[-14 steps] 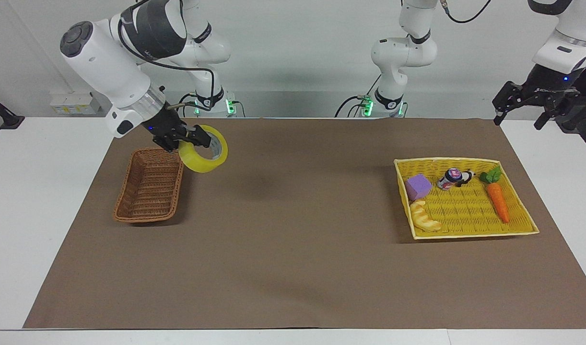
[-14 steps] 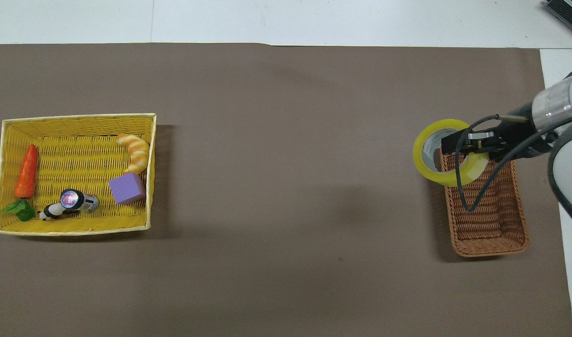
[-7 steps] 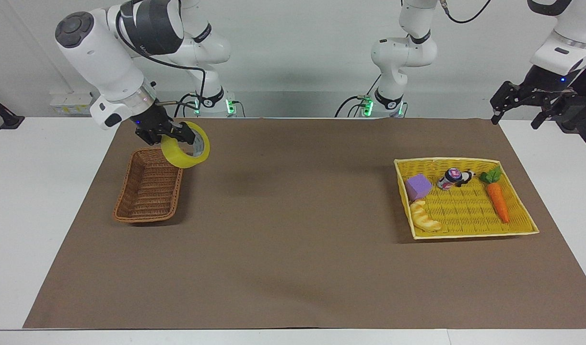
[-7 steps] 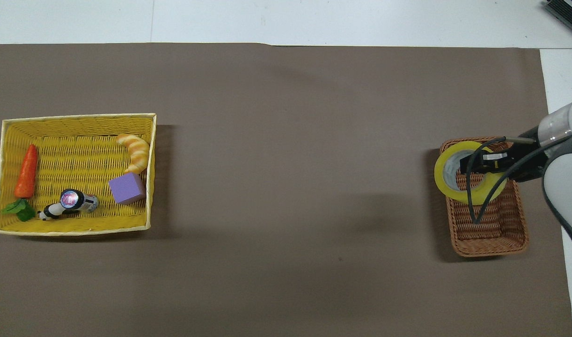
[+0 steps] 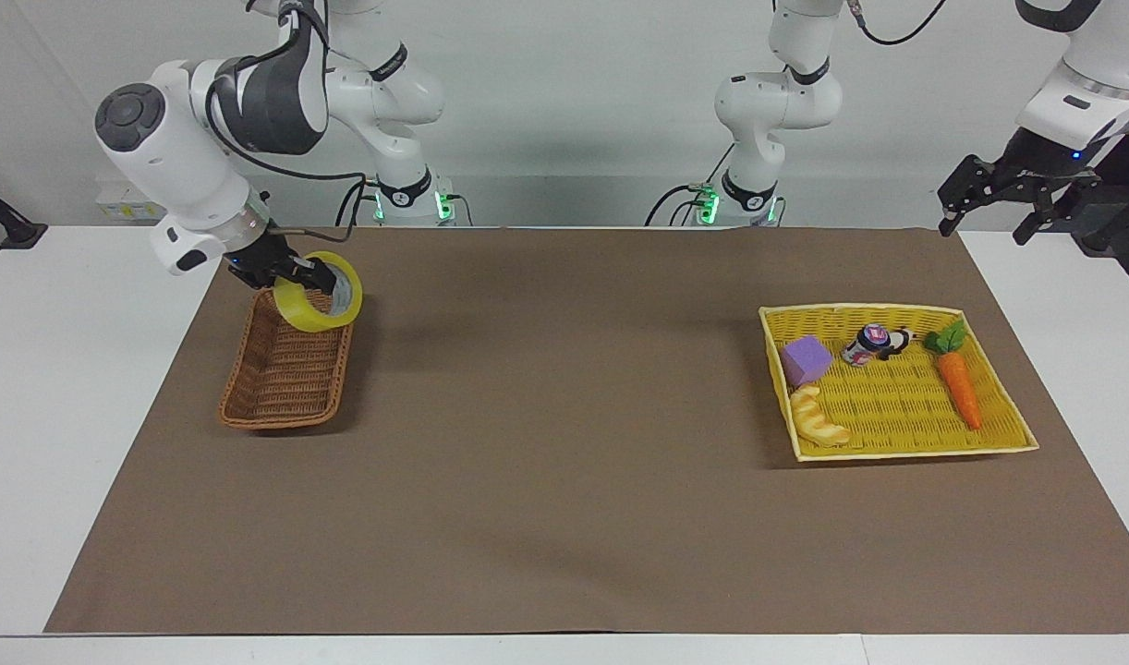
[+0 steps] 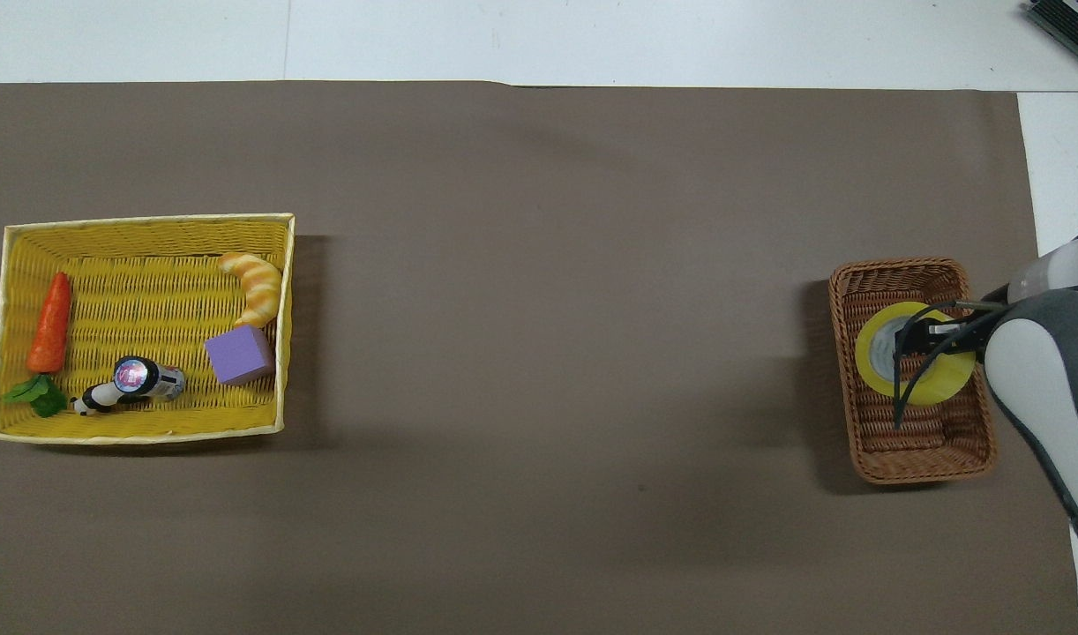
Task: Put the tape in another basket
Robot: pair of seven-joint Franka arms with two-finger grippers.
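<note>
My right gripper (image 5: 311, 277) is shut on the rim of the yellow tape roll (image 5: 298, 312) and holds it tilted, low over the brown wicker basket (image 5: 283, 392). In the overhead view the tape (image 6: 883, 375) sits over the middle of the basket (image 6: 892, 280), with the right gripper (image 6: 925, 338) across its core. I cannot tell whether the tape touches the basket. My left gripper (image 5: 988, 199) is open and empty, raised off the mat's corner at the left arm's end, and waits.
A flat bright-yellow woven tray (image 5: 916, 453) lies toward the left arm's end of the brown mat. It holds a purple cube (image 5: 807, 358), a croissant (image 5: 819, 417), a carrot (image 5: 960, 388) and a small can (image 5: 866, 344).
My right gripper has carried the tape toward the right arm's end of the table, from beside the basket to over it, and lowered it. The left gripper has barely moved.
</note>
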